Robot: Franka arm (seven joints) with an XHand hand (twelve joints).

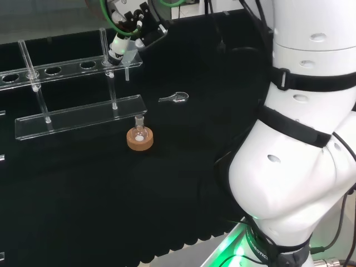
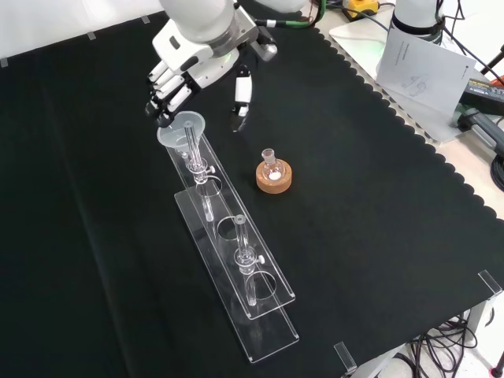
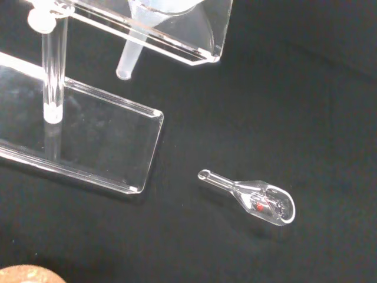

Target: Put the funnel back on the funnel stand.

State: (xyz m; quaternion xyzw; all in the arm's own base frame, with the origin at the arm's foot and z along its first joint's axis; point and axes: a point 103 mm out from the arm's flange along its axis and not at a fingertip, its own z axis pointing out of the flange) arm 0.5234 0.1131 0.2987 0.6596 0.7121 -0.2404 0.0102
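funnel [image 2: 181, 128] seated in end hole of funnel stand [image 2: 236, 260], stem through | hand [image 2: 185, 67] fingers curled at its rim, seemingly touching | left: withdraw

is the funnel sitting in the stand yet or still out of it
In. The funnel sits in the end hole of the funnel stand, its stem hanging below the upper shelf; the hand is at its rim.
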